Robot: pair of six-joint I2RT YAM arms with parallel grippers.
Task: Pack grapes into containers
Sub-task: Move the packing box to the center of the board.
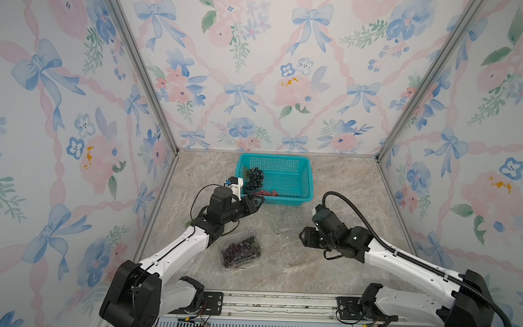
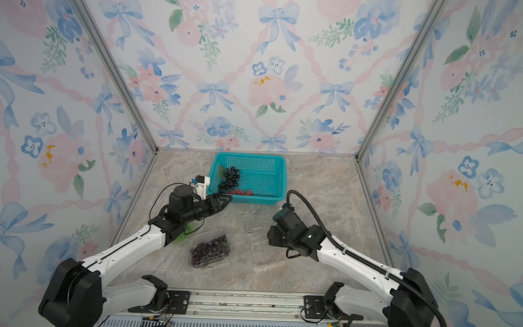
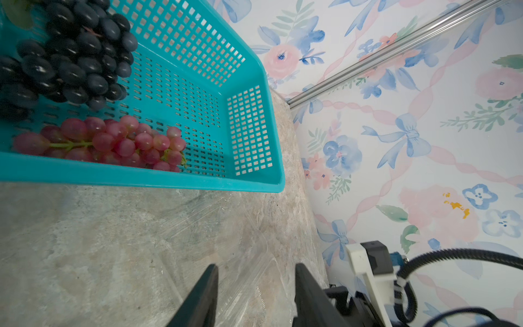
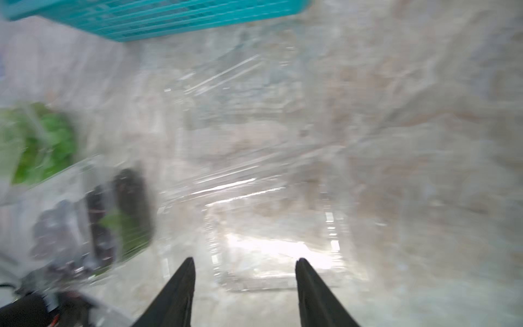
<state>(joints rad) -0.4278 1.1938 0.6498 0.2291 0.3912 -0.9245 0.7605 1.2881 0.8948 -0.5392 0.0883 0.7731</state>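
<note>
Walls [image 1: 257,80]: floral paper with blue bows on three sides.
Surface [image 1: 342,203]: marbled grey-beige.
Basket [image 1: 275,156]: teal mesh, stood at the back, near the middle.
Dark grapes [image 1: 254,178]: lay in the basket's left end.
Red grapes [image 1: 265,193]: lay in the basket against its near wall, just beside the dark bunch.
Purple grapes [image 1: 240,249]: sat inside a clear punnet [image 1: 229,266] with its top down, toward the front.
Green grapes [image 2: 182,235]: lay partly hidden under the left arm [image 2: 138,240].
Empty punnet [image 1: 285,223]: lay open between the basket and the right arm; blurred in the right wrist view.
Left pincer [image 3: 256,266]: jaws stood moderately apart with nothing between them, just off the basket's near left corner.
Right pincer [image 4: 245,259]: jaws stood apart, gripping nothing, facing the empty punnet.
</note>
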